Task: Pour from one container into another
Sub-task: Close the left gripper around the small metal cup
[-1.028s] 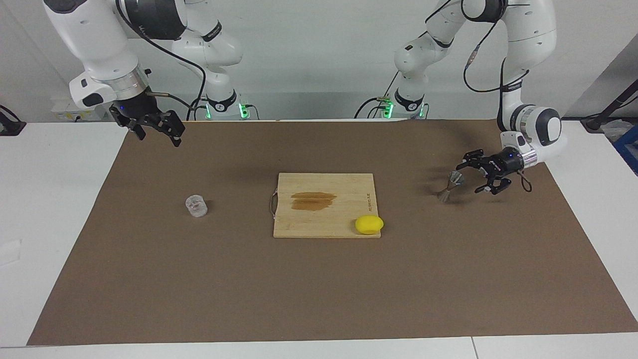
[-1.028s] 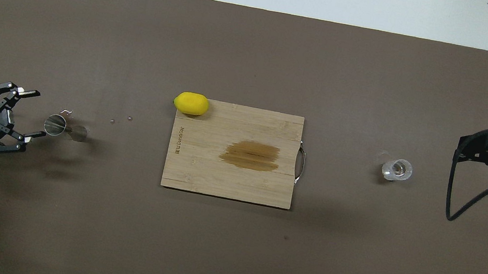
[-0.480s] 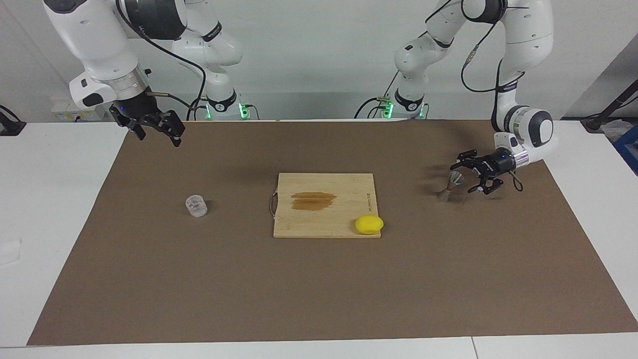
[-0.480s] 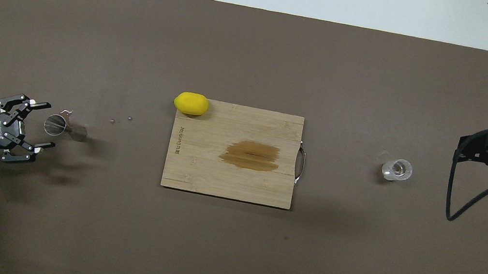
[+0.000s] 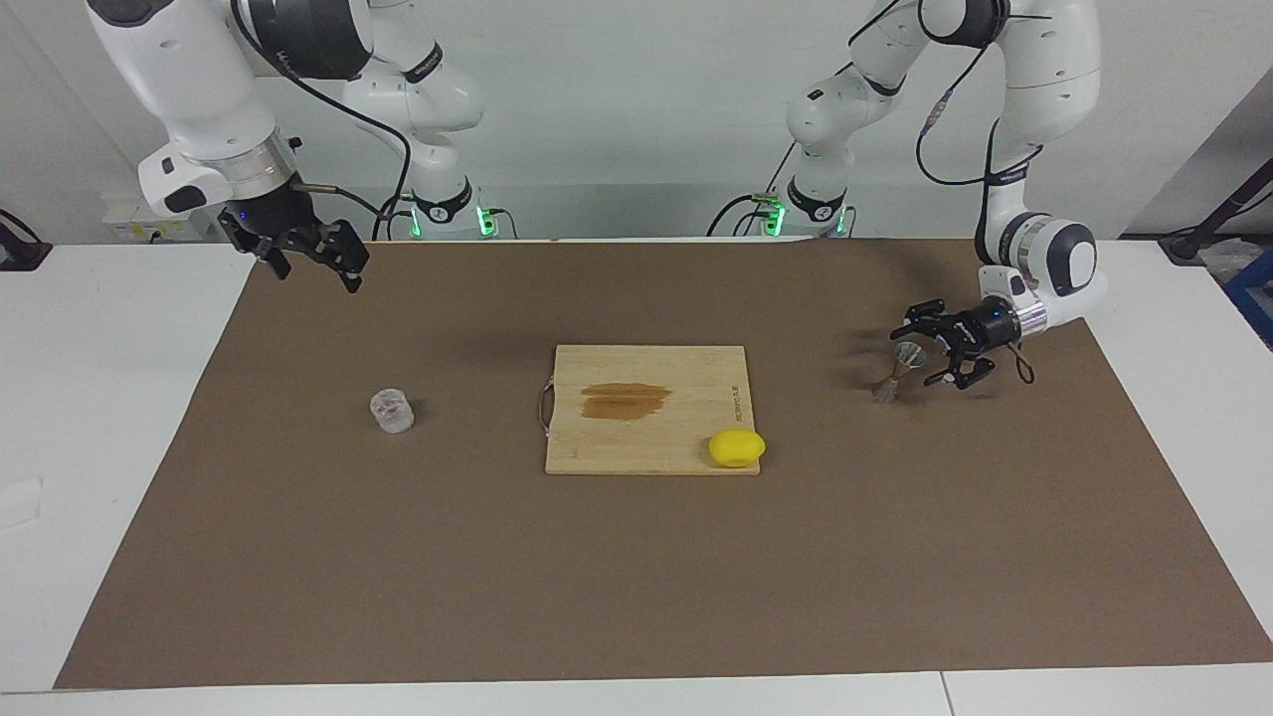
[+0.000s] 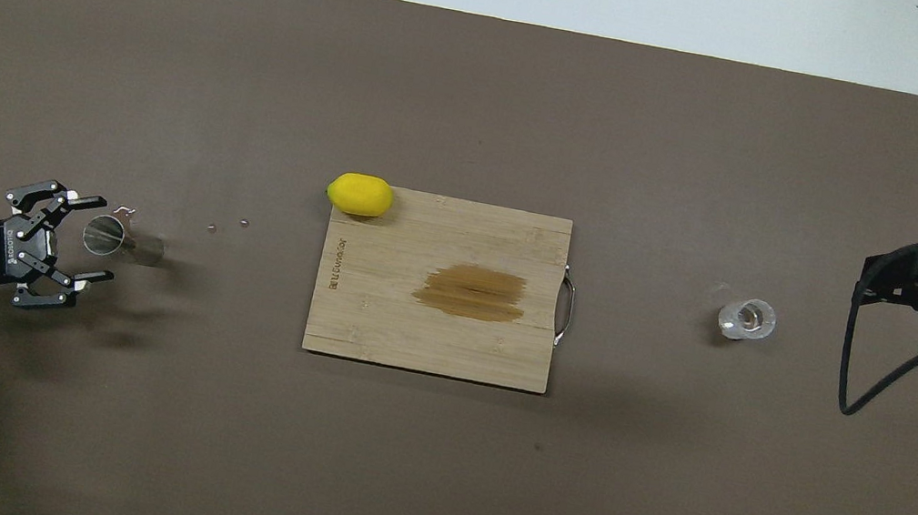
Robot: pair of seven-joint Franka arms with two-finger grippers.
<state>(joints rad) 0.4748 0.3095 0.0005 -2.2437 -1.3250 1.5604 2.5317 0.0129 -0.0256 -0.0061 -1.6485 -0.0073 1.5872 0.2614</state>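
The silver hourglass jigger stands upright on the brown mat at the left arm's end of the table. My left gripper is open and low, with one finger on each side of the jigger's upper cone; no contact shows. The small clear glass cup stands on the mat at the right arm's end. My right gripper is open and empty. It waits raised over the mat's edge at the right arm's end, well apart from the cup.
A wooden cutting board with a brown stain lies mid-table between cup and jigger. A yellow lemon sits at its corner. Small droplets lie on the mat between the jigger and the board.
My left gripper has moved in toward the jigger, from beside it to having its open fingers around the upper cone. The right arm, cup and jigger have not moved.
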